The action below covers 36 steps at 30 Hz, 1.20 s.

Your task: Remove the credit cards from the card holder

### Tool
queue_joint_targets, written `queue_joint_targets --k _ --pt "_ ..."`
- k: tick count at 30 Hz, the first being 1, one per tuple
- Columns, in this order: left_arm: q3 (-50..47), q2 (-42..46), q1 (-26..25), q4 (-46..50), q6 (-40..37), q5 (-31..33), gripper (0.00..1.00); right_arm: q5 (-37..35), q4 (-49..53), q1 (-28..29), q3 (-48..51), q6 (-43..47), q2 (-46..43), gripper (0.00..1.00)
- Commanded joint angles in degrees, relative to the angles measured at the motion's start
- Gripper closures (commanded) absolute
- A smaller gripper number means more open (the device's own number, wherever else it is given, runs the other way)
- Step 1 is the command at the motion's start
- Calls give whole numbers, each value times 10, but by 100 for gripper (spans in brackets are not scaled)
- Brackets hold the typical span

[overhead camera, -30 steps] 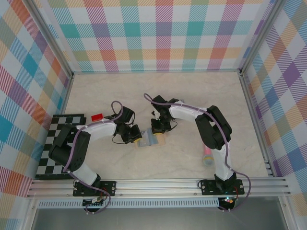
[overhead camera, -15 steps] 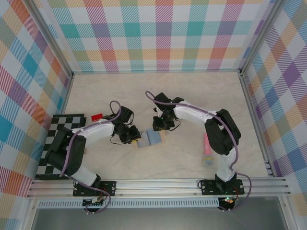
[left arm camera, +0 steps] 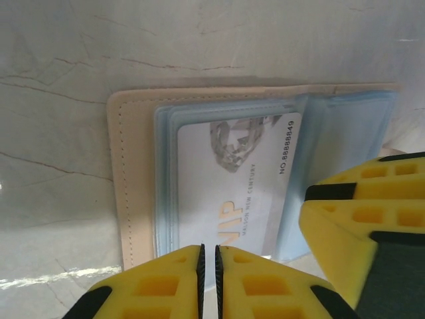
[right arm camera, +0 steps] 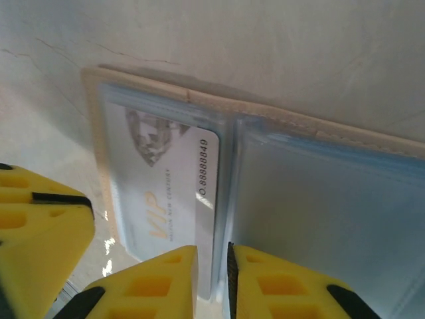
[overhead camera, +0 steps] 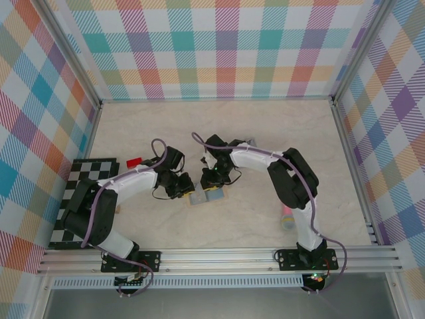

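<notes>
The card holder (overhead camera: 207, 197) lies open on the table, tan outside (left arm camera: 126, 186) and pale blue lining (right arm camera: 319, 199). A silver-white credit card printed VIP (left arm camera: 246, 179) (right arm camera: 166, 179) sits in its left pocket. A red credit card (overhead camera: 135, 161) lies loose on the table by the checkered board. My left gripper (overhead camera: 186, 187) (left arm camera: 207, 266) is over the holder's near edge, its jaws almost touching with nothing seen between them. My right gripper (overhead camera: 214, 181) (right arm camera: 212, 279) hangs over the centre fold. Its jaws stand a narrow gap apart above the card's edge.
A black-and-white checkered board (overhead camera: 80, 199) lies at the left edge. A pink object (overhead camera: 287, 218) lies partly under the right arm. Each wrist view shows a yellow finger of the other gripper (left arm camera: 358, 219) (right arm camera: 40, 232) close beside the holder. Patterned walls enclose the table.
The right gripper has shifted left over the holder, closer to the left gripper, and its elbow now covers part of the pink object. The left arm has barely moved.
</notes>
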<state>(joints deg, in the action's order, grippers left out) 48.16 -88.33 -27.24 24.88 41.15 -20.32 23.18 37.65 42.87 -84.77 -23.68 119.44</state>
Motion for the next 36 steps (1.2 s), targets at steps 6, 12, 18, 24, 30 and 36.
queue_joint_targets --k 6,12,18,24,30,36 --pt "-13 -30 -3 -25 14 5 87 8 20 0 -35 7 21 83" --pt "-17 -40 -4 -24 14 7 87 13 19 0 -39 7 30 82" --pt "-24 -46 -4 -25 19 9 88 18 26 1 -49 9 41 79" --pt "-30 -41 -3 -25 21 12 88 24 28 2 -49 12 48 79" --pt "-32 -40 -3 -24 22 12 88 31 28 5 -50 20 47 82" --pt "-33 -35 -3 -22 22 15 88 30 29 5 -50 20 45 88"
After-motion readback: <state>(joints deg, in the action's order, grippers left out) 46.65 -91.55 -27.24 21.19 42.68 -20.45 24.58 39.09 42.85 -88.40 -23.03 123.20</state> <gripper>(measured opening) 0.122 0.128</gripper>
